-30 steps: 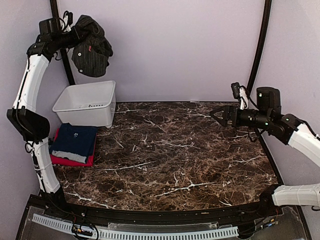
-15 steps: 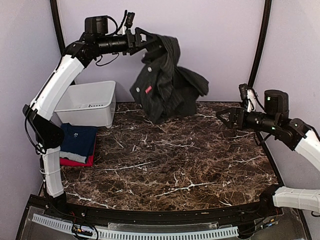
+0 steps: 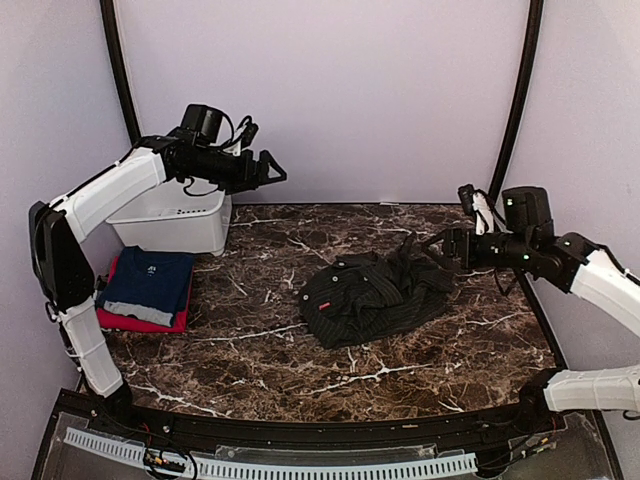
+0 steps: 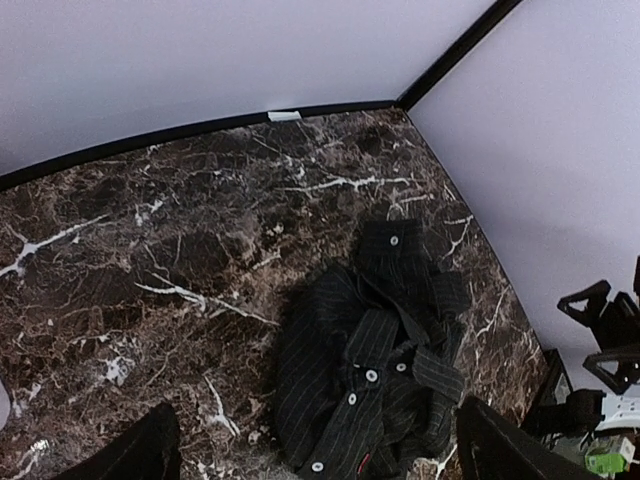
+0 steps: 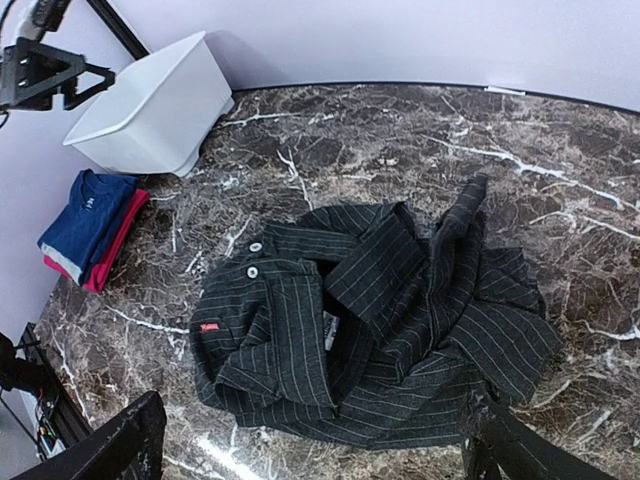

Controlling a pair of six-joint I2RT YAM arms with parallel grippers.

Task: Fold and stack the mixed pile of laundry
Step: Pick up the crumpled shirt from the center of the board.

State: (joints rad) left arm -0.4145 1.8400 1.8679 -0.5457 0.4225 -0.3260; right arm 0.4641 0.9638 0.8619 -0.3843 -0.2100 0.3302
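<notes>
Pinstriped shirt (image 3: 375,295) lay crumpled on the table (image 3: 250,370). Left jaws stood spread and empty, raised above the white bin (image 3: 170,225); right jaws spread, empty, beside the shirt.

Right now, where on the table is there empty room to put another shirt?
Bare table runs between the folded stack and the crumpled pinstriped shirt, and along the near edge in front of the shirt. The left side is crowded: white bin, then the stack.

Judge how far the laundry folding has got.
Done: the navy T-shirt lies folded on the red T-shirt beside the bin. In hand: nothing; the left gripper and right gripper are open and empty. Left: the striped shirt, crumpled mid-table, needs spreading, folding and stacking.
</notes>
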